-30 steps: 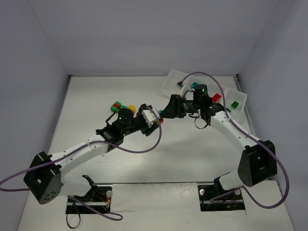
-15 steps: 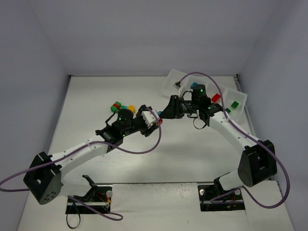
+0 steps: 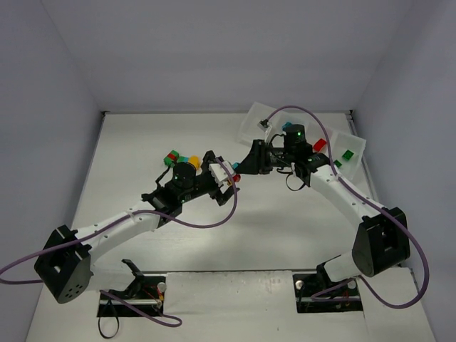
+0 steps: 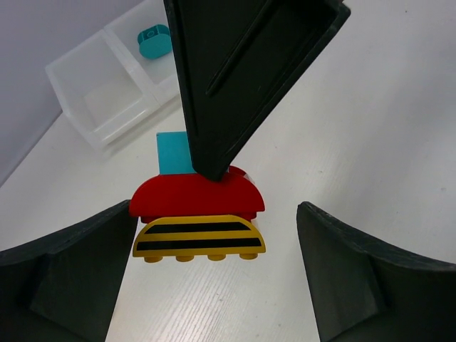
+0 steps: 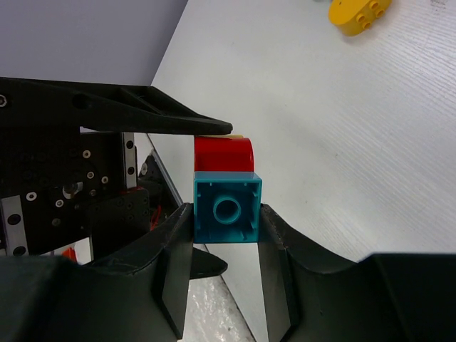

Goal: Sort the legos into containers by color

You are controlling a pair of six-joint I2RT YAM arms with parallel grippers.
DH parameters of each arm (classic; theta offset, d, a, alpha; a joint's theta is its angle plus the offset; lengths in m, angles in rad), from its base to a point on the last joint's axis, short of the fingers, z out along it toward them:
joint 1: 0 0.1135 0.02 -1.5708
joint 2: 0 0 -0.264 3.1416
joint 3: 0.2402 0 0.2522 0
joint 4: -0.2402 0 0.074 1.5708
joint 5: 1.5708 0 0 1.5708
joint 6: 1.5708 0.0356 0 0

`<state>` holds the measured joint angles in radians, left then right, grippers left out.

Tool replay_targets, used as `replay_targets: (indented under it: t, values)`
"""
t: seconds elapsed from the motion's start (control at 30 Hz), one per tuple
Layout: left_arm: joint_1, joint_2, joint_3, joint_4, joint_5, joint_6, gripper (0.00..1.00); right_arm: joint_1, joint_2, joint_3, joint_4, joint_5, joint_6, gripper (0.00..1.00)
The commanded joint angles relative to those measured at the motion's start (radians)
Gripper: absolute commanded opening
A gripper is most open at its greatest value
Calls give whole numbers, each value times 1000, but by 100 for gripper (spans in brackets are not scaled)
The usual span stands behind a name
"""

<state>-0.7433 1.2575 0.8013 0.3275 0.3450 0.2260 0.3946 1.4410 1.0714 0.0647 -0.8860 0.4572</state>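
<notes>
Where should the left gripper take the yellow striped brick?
Grip the yellow brick across its rounded ends, coming from the side opposite the right gripper, which holds the teal brick; the open left fingers flank those ends.

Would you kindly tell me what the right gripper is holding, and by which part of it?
The right gripper holds a small lego stack by its teal brick, pinched between the fingers; the red brick sticks out beyond them.

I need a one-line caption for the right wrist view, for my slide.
Right fingers grip a teal brick touching a red brick; a yellow brick lies beyond.
</notes>
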Motion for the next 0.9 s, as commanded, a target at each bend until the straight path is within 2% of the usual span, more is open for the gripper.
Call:
replay_targets:
  t: [0.0,0.27,0.37,0.47,0.5,0.53,0.87]
  values:
    - [1,-7,39,122,32,-34,86,13,-14,22,83,-4,17,0]
    - [-1,34,75,134,17,-36,86,35,-17,15,96,9,31,0]
    - [-1,40,78,130,15,-34,82,36,-21,16,98,12,32,0]
    - [-1,43,73,136,9,-40,70,38,-24,9,99,13,31,0]
    - [-1,43,73,136,9,-43,61,38,-25,7,99,15,29,0]
    - [-1,45,73,136,-3,-53,56,38,-28,5,98,16,28,0]
    - [1,39,61,140,-32,-83,24,36,-47,-13,99,45,15,0]
